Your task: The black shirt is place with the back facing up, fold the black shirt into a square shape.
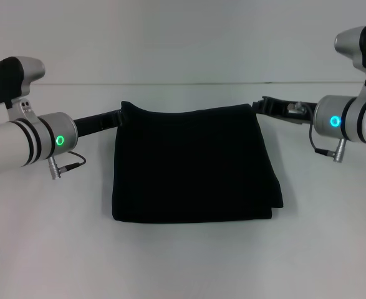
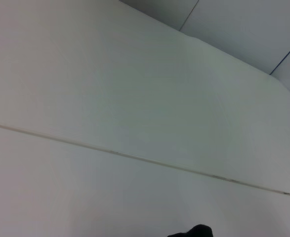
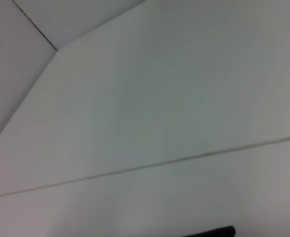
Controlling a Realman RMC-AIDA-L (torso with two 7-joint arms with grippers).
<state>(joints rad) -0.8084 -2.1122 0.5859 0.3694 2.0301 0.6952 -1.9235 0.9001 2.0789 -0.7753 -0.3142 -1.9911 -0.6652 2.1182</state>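
Observation:
The black shirt (image 1: pixel 192 165) lies folded into a rough square in the middle of the white table (image 1: pixel 183 261). Its plain black cloth faces up and no lettering shows. My left gripper (image 1: pixel 115 117) reaches in at the shirt's far left corner, where the cloth peaks up slightly. At the far right corner is my right gripper (image 1: pixel 262 106), touching or just at the cloth's edge. Black on black hides whether the right one holds the cloth, but the left one does. Both wrist views show only white surface and a dark sliver at the picture's edge.
White tabletop surrounds the shirt on all sides, ending at a wall seam behind it. Both forearms, the left with a green ring light and the right with a blue one, hang over the table's left and right sides, each with a short cable plug.

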